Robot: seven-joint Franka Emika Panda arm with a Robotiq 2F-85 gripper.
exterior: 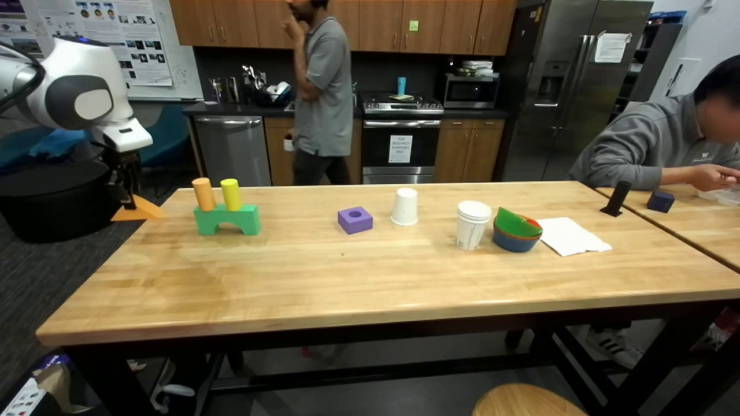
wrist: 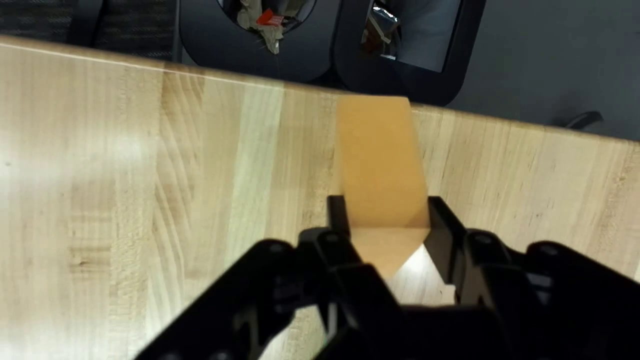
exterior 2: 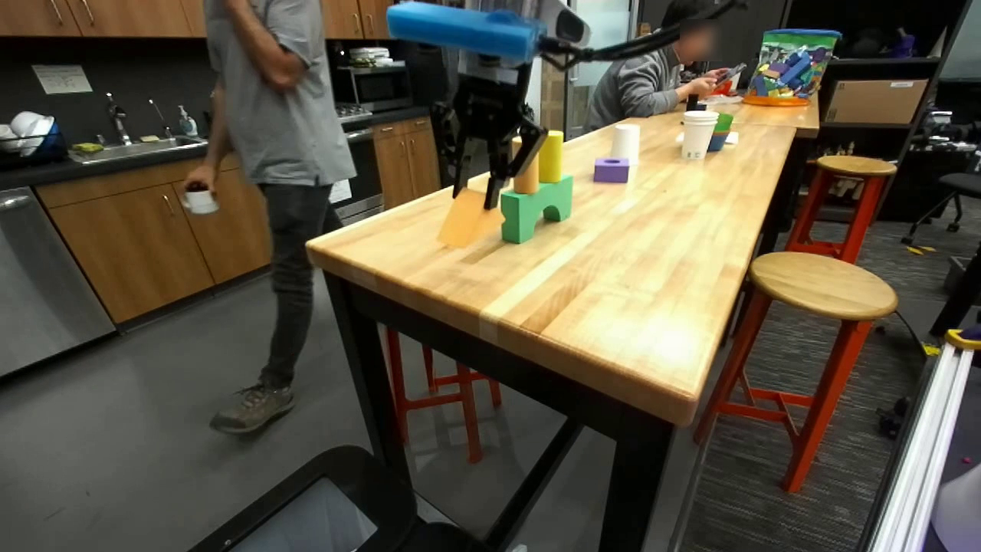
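At left in an exterior view, I have the pincer (wrist: 386, 216) clamped on an orange wedge block (wrist: 380, 155) at the end edge of the counter (exterior: 324, 283); I cannot confirm contact with its top. Just right stands a green arch block (exterior: 227, 215) bearing an orange cylinder (exterior: 203, 195) and a yellow cylinder (exterior: 230, 195). Pale wood runs open to a purple block (exterior: 354, 221); an inverted white cup (exterior: 404, 207), stacked cups (exterior: 472, 226), bowls (exterior: 514, 240) and paper (exterior: 569, 236) follow. Behind: a standing person (exterior: 325, 86), an oven (exterior: 425, 149); far right: a seated person (exterior: 642, 138).

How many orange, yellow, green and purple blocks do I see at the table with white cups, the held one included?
Orange: 2 (held triangular block, orange cylinder)
Yellow: 1 (yellow cylinder)
Green: 1 (arch block)
Purple: 1 (block with hole)
Total: 5
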